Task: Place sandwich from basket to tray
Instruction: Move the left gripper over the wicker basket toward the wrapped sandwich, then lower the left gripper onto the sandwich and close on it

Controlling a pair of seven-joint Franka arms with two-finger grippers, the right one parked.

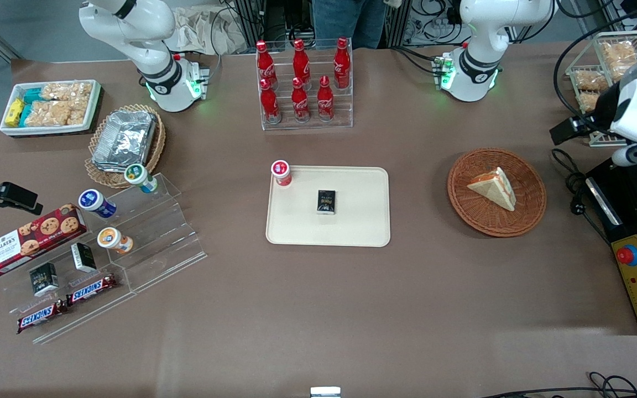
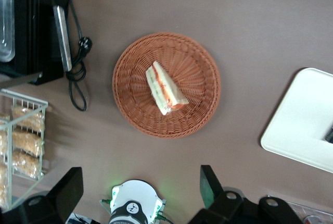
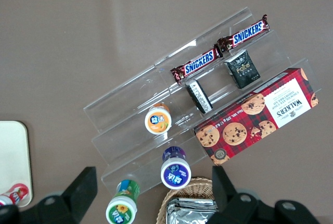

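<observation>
Sandwich handling: because it is a soft wedge of white bread with filling layers, the sandwich (image 1: pixel 494 187) will likely be light, squashy and easy to pull apart, so a gentle squeeze seems wise.
Grip spot: across the two broad bread faces near the thick middle of the wedge looks safest; the thin tip would probably crumple, and pinching the filling edge (image 2: pixel 157 84) could push the layers out.
Sandwich place: it lies in the basket (image 1: pixel 523 214), roughly at the basket's middle, tilted on one face with the orange and green filling edge showing in the left wrist view.
Basket place: on the desk (image 1: pixel 318 309) toward the working arm's edge, well apart from the tray (image 1: pixel 363 226), which sits at the desk's middle.
Pincer: the pincer (image 2: pixel 141 191) hangs high above the desk, its two fingers (image 2: pixel 208 182) spread wide apart and holding nothing.
Sandwich to pincer: the sandwich sits below the pincer and off to one side of the gap between the fingers, well apart from them; nothing touches it.
Tray contents: a small dark box (image 1: pixel 326 201) lies on the tray and a red-capped cup (image 1: pixel 281 172) stands at one of its corners, leaving bare tray toward the basket.
</observation>
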